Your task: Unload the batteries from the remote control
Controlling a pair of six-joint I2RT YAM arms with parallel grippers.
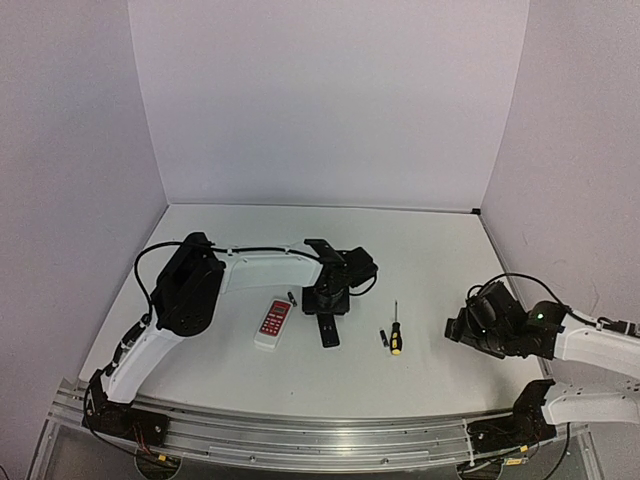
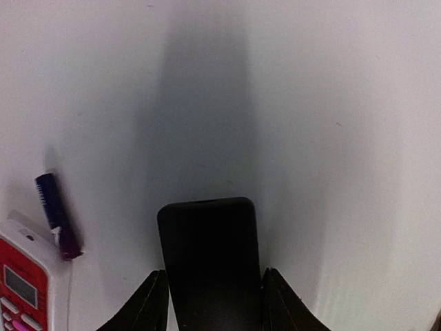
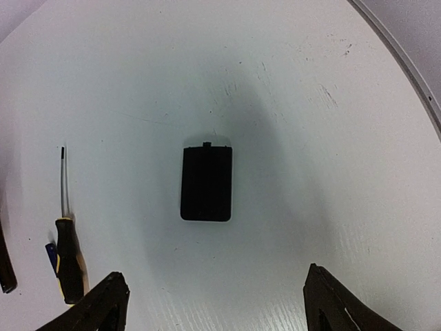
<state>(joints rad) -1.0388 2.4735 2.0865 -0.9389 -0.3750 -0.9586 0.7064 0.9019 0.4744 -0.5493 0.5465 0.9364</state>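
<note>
The slim black remote control (image 1: 329,332) lies on the table's middle, back side up as far as I can tell. My left gripper (image 1: 329,302) is opening around its far end; in the left wrist view (image 2: 213,276) both fingers (image 2: 148,303) are still at the remote's (image 2: 209,241) sides. One dark battery (image 2: 57,215) lies loose left of it (image 1: 292,297). Another battery (image 1: 383,338) lies beside the screwdriver and shows in the right wrist view (image 3: 51,252). My right gripper (image 1: 462,326) is open and empty (image 3: 213,303), above a small black battery cover (image 3: 206,183).
A wider white remote with a red panel (image 1: 273,323) lies left of the black remote and shows in the left wrist view (image 2: 24,286). A yellow-and-black screwdriver (image 1: 396,335) lies to the right (image 3: 69,255). The table's right edge (image 3: 406,69) is near.
</note>
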